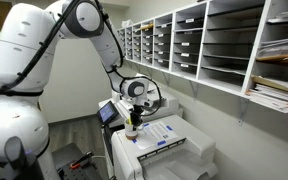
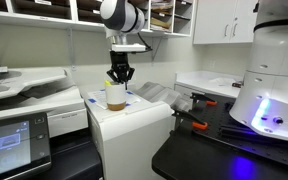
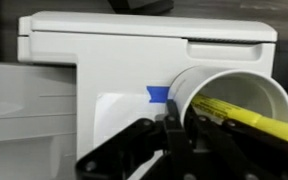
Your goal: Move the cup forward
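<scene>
The cup (image 2: pixel 115 97) is small and pale yellowish-white. It stands on top of the white printer (image 2: pixel 134 122), near the printer's corner. My gripper (image 2: pixel 119 78) comes straight down on it, with the fingertips at its rim. In the wrist view the cup (image 3: pixel 239 95) fills the right side, with a yellow item inside it. One black finger of my gripper (image 3: pixel 184 135) presses against the cup wall, and the jaws look closed on the rim. In an exterior view the cup (image 1: pixel 134 127) shows just under my gripper (image 1: pixel 134 117).
A blue tape mark (image 3: pixel 159 95) lies on the printer top beside the cup. Wall shelves with paper trays (image 1: pixel 224 40) run behind. A copier with a touchscreen (image 2: pixel 14 140) stands beside the printer. A black table with tools (image 2: pixel 199 125) and a robot base (image 2: pixel 274 90) are on the other side.
</scene>
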